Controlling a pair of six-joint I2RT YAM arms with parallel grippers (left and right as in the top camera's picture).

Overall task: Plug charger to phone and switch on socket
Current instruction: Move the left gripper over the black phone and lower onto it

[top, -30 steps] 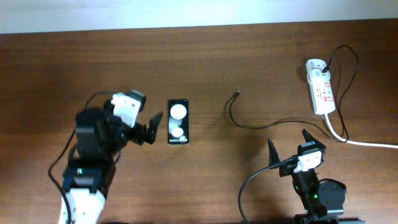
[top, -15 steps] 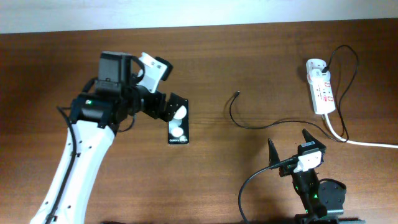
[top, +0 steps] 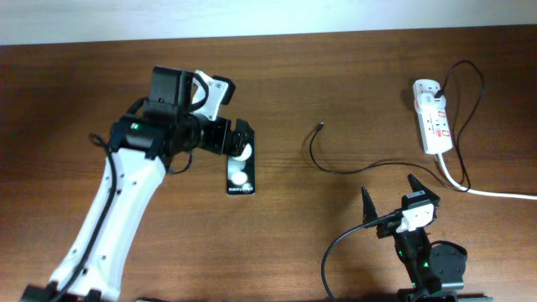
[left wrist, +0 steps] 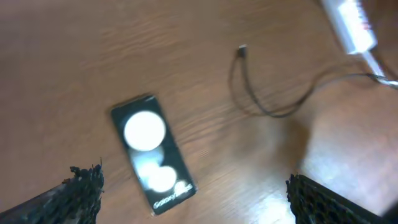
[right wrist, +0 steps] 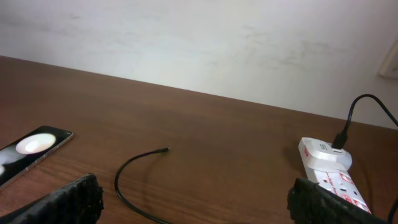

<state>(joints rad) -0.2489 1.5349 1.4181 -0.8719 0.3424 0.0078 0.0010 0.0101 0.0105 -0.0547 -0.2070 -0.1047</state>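
overhead: nothing of the task looks done yet. the phone [top: 240,178] lies flat, left of the table's middle, and its far end is covered by the left gripper [top: 237,141] hanging over it. the charger [top: 320,127] has its tip lying loose near the table's middle, well apart from the phone. its cable loops off toward the socket [top: 434,117] by the far right corner. the right gripper [top: 388,197] sits by the near edge, right of middle, jaws spread and empty. plugging in and switching on both remain, i judge.

left wrist: the left fingers [left wrist: 84,186] stand far apart at the lower corners, gripping nothing. the phone [left wrist: 152,158] lies below between them; i cannot tell if it is touched. the view is blurred, and the socket is cut off at the top.

right wrist: the fingers [right wrist: 74,199] are wide open. the phone is cut off at the left edge. a black plug sits in the socket [right wrist: 326,162], but the switch position cannot be made out.
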